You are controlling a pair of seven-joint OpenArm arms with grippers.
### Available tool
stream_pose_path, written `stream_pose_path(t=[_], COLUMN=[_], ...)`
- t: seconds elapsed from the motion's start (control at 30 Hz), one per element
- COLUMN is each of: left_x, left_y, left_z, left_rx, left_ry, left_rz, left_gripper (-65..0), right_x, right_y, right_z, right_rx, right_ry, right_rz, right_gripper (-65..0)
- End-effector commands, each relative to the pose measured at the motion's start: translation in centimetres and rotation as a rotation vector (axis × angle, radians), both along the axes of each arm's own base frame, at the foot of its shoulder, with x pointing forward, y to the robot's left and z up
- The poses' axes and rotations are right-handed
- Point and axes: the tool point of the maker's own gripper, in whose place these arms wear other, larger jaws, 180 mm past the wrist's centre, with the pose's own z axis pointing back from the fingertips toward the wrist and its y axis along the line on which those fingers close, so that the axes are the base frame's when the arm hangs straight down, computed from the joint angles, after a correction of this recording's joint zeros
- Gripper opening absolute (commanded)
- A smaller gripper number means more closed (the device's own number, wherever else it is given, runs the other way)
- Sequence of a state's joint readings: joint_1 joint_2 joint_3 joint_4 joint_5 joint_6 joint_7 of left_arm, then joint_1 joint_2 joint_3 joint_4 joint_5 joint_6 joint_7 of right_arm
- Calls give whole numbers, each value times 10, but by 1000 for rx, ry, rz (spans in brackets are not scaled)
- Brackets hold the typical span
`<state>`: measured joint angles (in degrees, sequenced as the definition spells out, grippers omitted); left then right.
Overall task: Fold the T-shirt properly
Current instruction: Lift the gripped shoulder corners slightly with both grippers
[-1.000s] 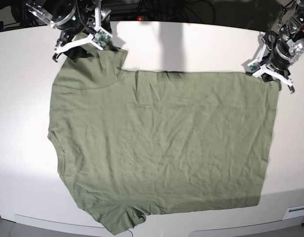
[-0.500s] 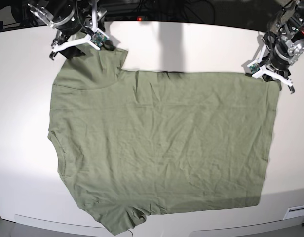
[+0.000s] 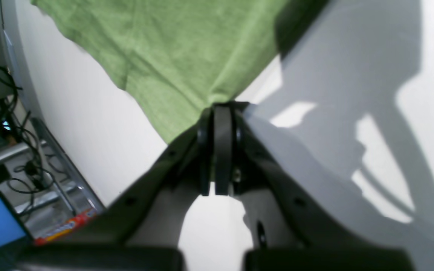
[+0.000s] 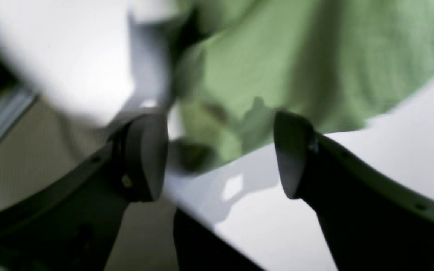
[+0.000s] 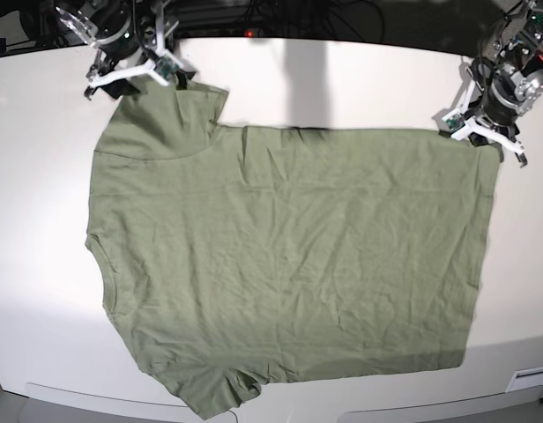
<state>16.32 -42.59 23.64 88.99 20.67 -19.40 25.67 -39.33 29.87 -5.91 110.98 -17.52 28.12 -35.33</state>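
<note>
While the T-shirt (image 5: 289,256) lies spread flat across the white surface (image 5: 42,176), this looks like the grab-the-far-edge step. Left hand (image 3: 217,113), upper right of base view, is clamped shut on the hem corner. Right hand (image 4: 217,150), upper left, gapes wide over the sleeve, gripping nothing; next it needs to close on fabric.

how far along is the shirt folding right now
Done: the T-shirt lies spread flat on the table, with no fold made. In hand: the left gripper is shut on a hem corner; the right gripper is open at the sleeve, gripping nothing. Left: every fold.
</note>
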Motion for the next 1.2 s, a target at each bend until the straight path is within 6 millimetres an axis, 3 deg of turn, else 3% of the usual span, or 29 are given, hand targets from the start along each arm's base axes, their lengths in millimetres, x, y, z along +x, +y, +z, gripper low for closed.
stream_pose_path(t=[0.0, 0.27, 0.33, 0.53, 0.67, 1.0, 1.17], left_x=[-41, -42, -42, -42, -41, -35, -16], left_y=[1, -2, -2, -1, -1, 0, -13], left_z=[-19, -19, -19, -19, -19, -8, 14], left_rx=[-9, -30, -31, -27, -27, 25, 27], left_ry=[174, 182, 182, 181, 179, 166, 85], left_rz=[7, 22, 22, 20, 21, 26, -47], left_gripper=[-650, -650, -650, -650, -650, -650, -650], right_x=[0, 2, -1, -7, -5, 41, 55], right_y=[-9, -17, -18, -14, -4, 13, 17], right_z=[-1, -6, -7, -9, -4, 57, 68], right_rx=[-35, -62, -71, -59, 10, 37, 44], right_ry=[8, 25, 47, 80, 81, -135, -184], right_rz=[0, -11, 0, 33, 22, 88, 99], right_gripper=[-211, -239, -295, -553, -650, -650, -650])
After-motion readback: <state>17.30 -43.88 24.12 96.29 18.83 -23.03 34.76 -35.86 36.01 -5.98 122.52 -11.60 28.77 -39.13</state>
